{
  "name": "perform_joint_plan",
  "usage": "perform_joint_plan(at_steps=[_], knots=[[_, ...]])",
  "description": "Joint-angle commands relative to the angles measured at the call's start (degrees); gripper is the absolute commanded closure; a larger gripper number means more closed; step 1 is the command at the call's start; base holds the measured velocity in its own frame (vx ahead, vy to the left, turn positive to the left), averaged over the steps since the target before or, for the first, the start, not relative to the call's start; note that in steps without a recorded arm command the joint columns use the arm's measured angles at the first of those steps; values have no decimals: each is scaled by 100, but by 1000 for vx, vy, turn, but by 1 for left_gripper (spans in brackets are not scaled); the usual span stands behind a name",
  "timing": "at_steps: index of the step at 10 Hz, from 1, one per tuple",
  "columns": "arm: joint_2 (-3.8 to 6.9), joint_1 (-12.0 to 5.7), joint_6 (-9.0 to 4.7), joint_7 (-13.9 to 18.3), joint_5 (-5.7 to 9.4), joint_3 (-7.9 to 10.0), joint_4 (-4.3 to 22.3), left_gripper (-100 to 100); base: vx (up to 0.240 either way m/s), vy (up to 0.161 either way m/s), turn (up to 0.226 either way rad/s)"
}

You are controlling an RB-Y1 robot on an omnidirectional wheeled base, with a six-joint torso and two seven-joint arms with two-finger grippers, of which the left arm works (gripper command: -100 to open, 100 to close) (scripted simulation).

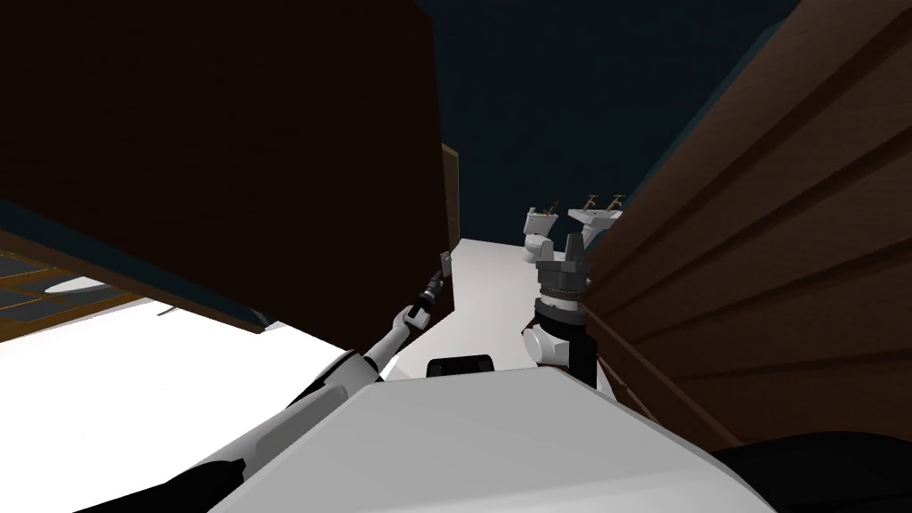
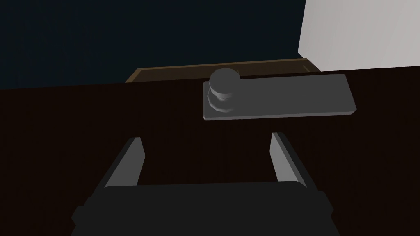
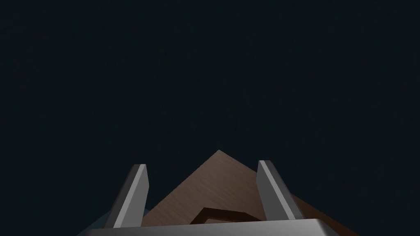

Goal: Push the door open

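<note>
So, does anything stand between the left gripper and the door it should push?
Nothing visible does. The left gripper, fingers open, faces the dark brown door directly, close to its grey knob and plate. Whether the fingers touch the door, I cannot tell.

Head overhead, left wrist near door (image 2: 61, 123)

I'm working inside a house, at a bathroom doorway by the look of it. Past the dark brown door (image 1: 223, 160) with its grey knob (image 2: 223, 84), a white floor (image 1: 490, 276) runs to a white toilet (image 1: 537, 233) and what I take for a basin (image 1: 595, 216) with taps, both small from here. Brown wood panelling (image 1: 766, 267) lines my right.
</note>
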Motion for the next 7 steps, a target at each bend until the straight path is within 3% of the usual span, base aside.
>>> perform_joint_plan(at_steps=[1, 7], knots=[[33, 10, -9, -10, 93, -114, -29, -100, 183, -49, 52], [156, 57, -11, -34, 388, -471, -169, -100, 203, -36, 43]])
